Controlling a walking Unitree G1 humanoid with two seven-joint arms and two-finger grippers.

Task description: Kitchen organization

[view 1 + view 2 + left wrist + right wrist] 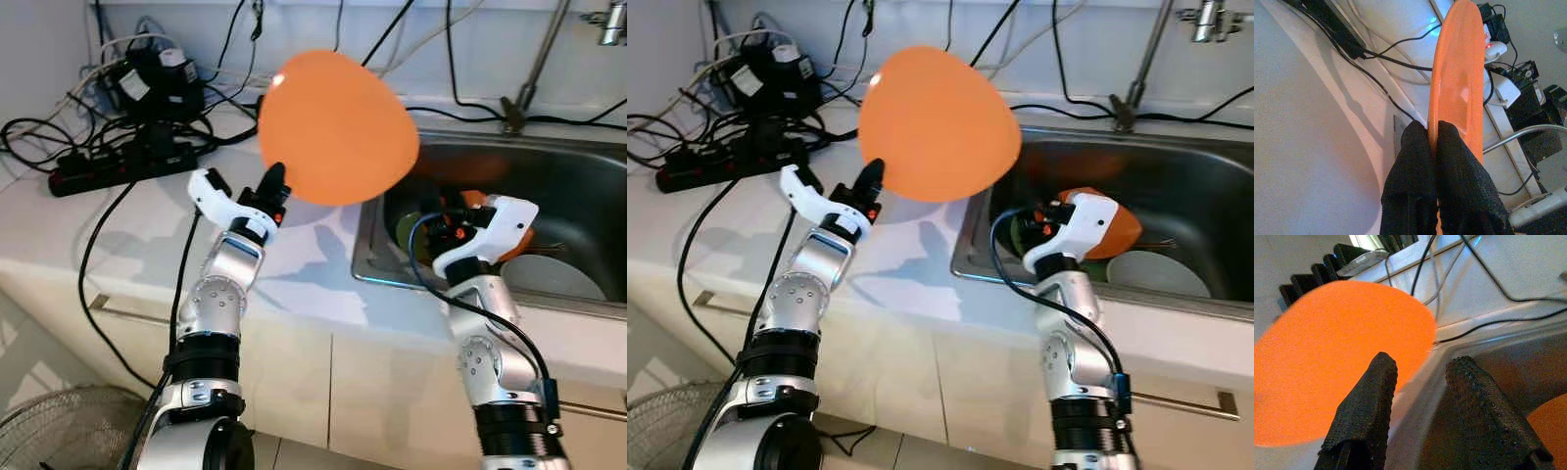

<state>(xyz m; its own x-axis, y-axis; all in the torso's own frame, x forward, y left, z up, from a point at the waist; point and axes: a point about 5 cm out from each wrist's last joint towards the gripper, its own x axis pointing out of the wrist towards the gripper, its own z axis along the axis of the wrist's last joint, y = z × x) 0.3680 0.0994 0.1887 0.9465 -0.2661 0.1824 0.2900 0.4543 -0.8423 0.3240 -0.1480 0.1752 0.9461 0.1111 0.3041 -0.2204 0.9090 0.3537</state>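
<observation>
The left gripper (1432, 134) is clamped on the rim of an orange plate (338, 127), its two black fingers (1410, 171) pinched tight on either side of the edge. The plate is held up in the air, tilted with its broad face toward the head camera, above the white counter (98, 225) and just beside the left edge of the sink (578, 176); it touches nothing but the fingers. In the left wrist view the plate is seen edge-on, rising straight from the fingertips. The right gripper (1420, 369) hangs at the near left part of the sink with its fingers spread apart and nothing between them; its wrist view looks past the fingers at the plate's face and the sink rim. In the basin lie a second orange dish (1117, 230), partly hidden behind the right arm, a white plate (1161, 269) beside it, and something green (411, 227) too hidden to identify. At the back of the counter a black power strip (122, 166) sits among a tangle of black cables (39, 137), with a black box (157, 78) behind it. A tap pipe (534, 69) rises behind the sink. A fan grille (59, 426) stands on the floor at lower left.
</observation>
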